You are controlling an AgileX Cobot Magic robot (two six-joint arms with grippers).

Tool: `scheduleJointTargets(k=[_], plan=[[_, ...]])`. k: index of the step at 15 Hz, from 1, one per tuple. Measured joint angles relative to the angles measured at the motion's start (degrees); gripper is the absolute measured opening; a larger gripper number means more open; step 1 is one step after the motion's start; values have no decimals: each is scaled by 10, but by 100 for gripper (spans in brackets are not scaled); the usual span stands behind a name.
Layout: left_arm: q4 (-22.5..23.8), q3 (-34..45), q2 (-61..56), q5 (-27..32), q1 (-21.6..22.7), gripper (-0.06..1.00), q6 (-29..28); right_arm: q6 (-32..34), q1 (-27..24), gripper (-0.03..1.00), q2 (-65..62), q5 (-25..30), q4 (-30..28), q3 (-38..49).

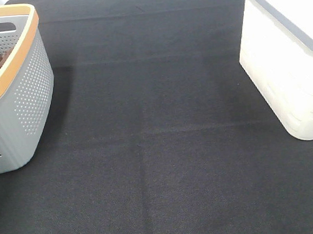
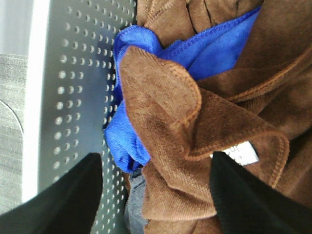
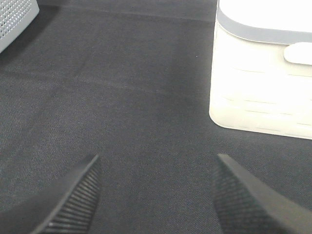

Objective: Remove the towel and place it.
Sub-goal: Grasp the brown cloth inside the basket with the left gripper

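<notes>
Near, we find the right gripper (image 3: 156, 158) with fingers apart over the woven black mat (image 1: 165, 165); no hazard. Far left, the left gripper (image 2: 156, 156), fingers apart, hovers over the towel (image 2: 165, 122) in the perforated basket (image 2: 83, 73). We judge it may drag the tangled blue cloth (image 2: 214, 48) along. Towel plush, hemmed, crumpled.

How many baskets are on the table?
2: a grey perforated basket with an orange rim at left, and a white basket with a grey rim at right. More could sit off-frame.
</notes>
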Motion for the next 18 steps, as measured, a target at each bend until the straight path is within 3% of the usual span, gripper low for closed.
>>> scheduleJointTargets(k=[3,10,12,18], plan=[[0,-4,22,1,0,58,5,0,0,62,0,0,0,0],[17,-5,25,-5,0,16,13,0,0,62,0,0,0,0],[30,-5,25,-5,0,0,42,0,0,62,0,0,0,0],[23,-33,17,-3,0,0,60,1,0,62,0,0,0,0]])
